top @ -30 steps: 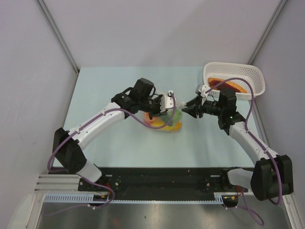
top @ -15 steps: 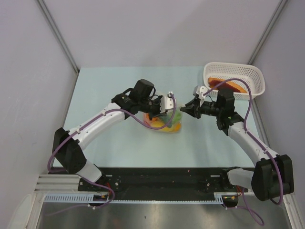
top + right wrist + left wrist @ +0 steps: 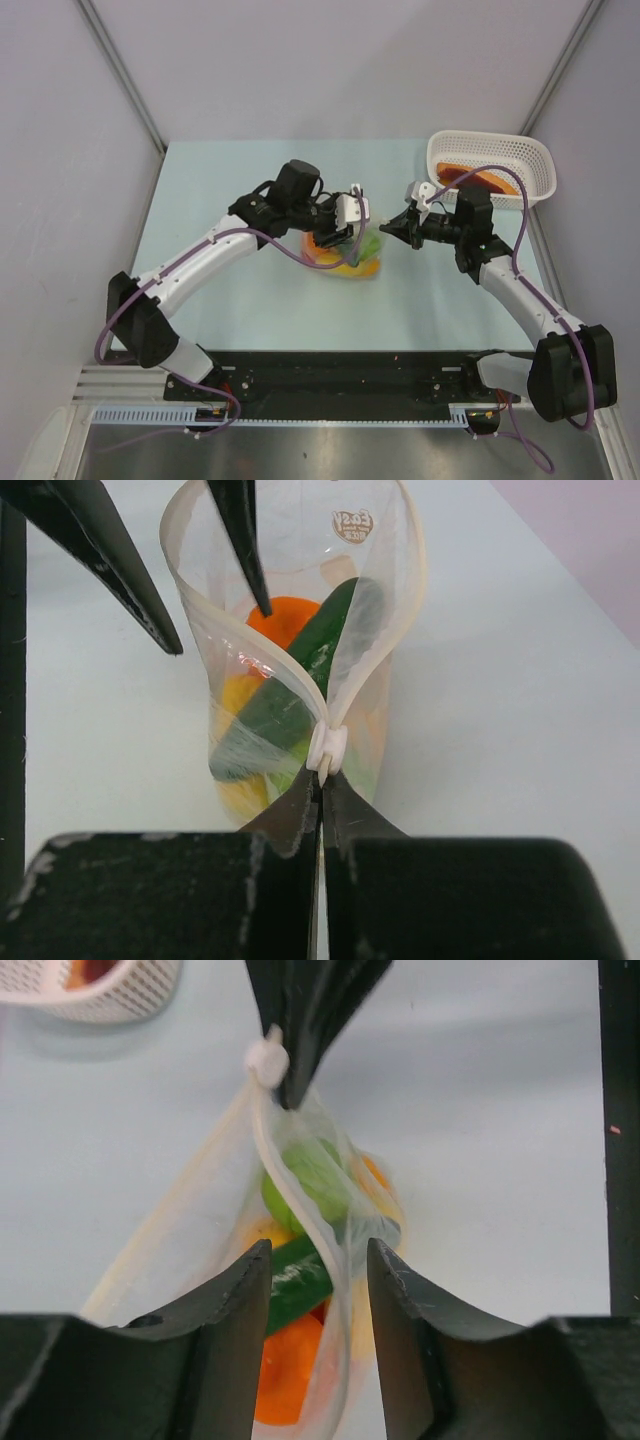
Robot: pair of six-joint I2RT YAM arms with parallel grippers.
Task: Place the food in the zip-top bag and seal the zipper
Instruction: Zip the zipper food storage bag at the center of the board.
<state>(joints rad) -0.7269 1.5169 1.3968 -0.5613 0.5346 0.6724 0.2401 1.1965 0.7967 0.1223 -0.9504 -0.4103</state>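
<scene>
The zip-top bag (image 3: 350,258) stands mid-table with the food inside: a light green piece (image 3: 308,1175), a dark green one (image 3: 290,695) and an orange one (image 3: 285,1365). Its mouth gapes, the zipper (image 3: 240,640) strips bowed apart. My right gripper (image 3: 321,775) is shut on the bag's edge just below the white slider (image 3: 328,748), which also shows in the left wrist view as the slider (image 3: 267,1060). My left gripper (image 3: 318,1250) is open, its fingers (image 3: 235,1300) straddling one zipper strip over the food. From above, the left gripper (image 3: 342,238) is over the bag and the right gripper (image 3: 390,228) is at its right end.
A white lattice basket (image 3: 536,160) sits at the table's back right with an orange-red item (image 3: 482,180) in it. Its corner shows as the basket (image 3: 120,990) in the left wrist view. Both arms reach in from the near edge towards the bag.
My left gripper has opened and let go of the bag's rim. My right gripper has closed on the bag's end by the slider. The bag has barely moved.
</scene>
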